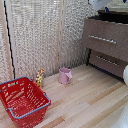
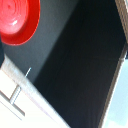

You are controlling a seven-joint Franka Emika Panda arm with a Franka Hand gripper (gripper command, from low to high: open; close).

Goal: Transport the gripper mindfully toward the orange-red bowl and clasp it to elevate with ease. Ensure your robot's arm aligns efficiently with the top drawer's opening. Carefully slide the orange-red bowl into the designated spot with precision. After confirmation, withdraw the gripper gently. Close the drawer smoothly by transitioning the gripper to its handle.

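At the lower left of the exterior view, a red basket [image 1: 22, 101] is sitting on the wooden floor [image 1: 90, 97], with a small yellow toy [image 1: 39, 77] just behind it and a pink mug [image 1: 65, 75] standing near the middle. At the right, the drawer [image 1: 106, 38] is standing pulled out, its handle [image 1: 102, 39] showing. At the top right, the gripper [image 1: 106, 8] is hanging over the drawer; whether it is open or closed I cannot tell. In the wrist view, the bowl [image 2: 17, 20] is lying on the dark drawer bottom.

orange-red bowl [image 2: 17, 20]: cut by wrist frame edge | gripper [image 1: 106, 5]: cropped at top, jaws unseen
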